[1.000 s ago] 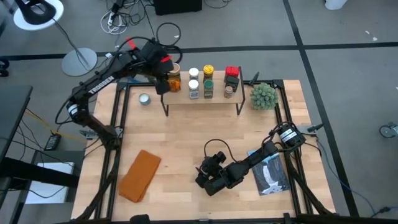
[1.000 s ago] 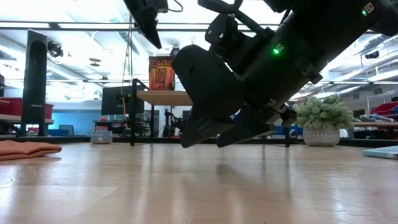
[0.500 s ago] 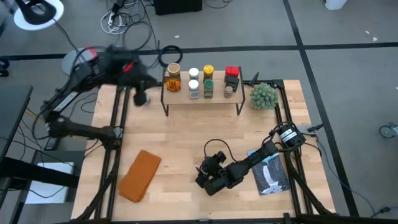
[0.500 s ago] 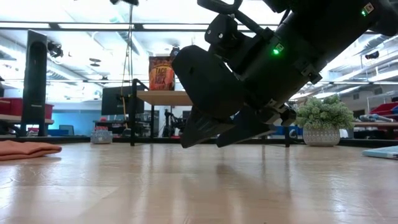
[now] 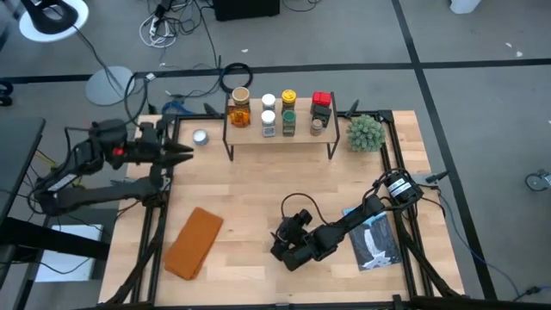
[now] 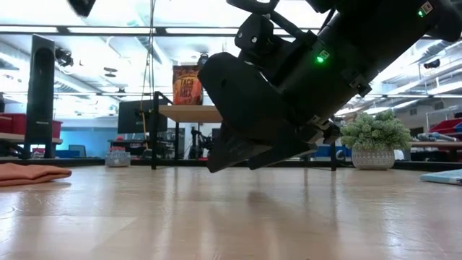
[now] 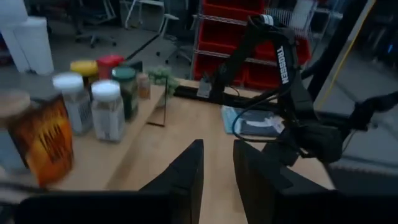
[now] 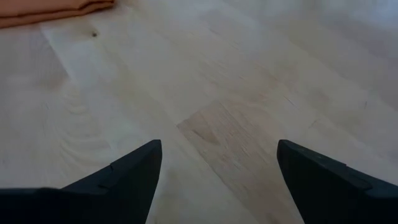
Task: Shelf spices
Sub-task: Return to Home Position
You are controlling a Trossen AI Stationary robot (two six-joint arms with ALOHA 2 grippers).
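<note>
The spices stand in a cluster on the wooden top of the shelf [image 5: 280, 131] at the table's far side: an amber jar [image 5: 239, 112] with a tan top, two white-topped jars [image 5: 268, 112], a yellow-topped jar [image 5: 288, 96], a green-topped one [image 5: 288, 118] and a red-topped one [image 5: 321, 103]. My left gripper [image 5: 188, 153] hangs off the shelf's left end, near the table's left edge, with a narrow gap between its fingers [image 7: 219, 146]. It faces the table's middle. My right gripper [image 5: 280, 244] sits low over the near middle of the table, wide open [image 8: 219, 144], holding nothing.
A flat round silver tin [image 5: 200, 137] lies left of the shelf. A spiky green plant ball [image 5: 364, 132] stands at the shelf's right end. An orange folded cloth [image 5: 194, 243] lies near the left front corner, and a printed packet [image 5: 374, 239] lies under the right arm.
My left arm has drawn back from the amber jar at the shelf's left end. It swung out toward the table's left edge, then came down and toward the near side. The amber jar stays upright on the shelf. The right arm has kept still.
</note>
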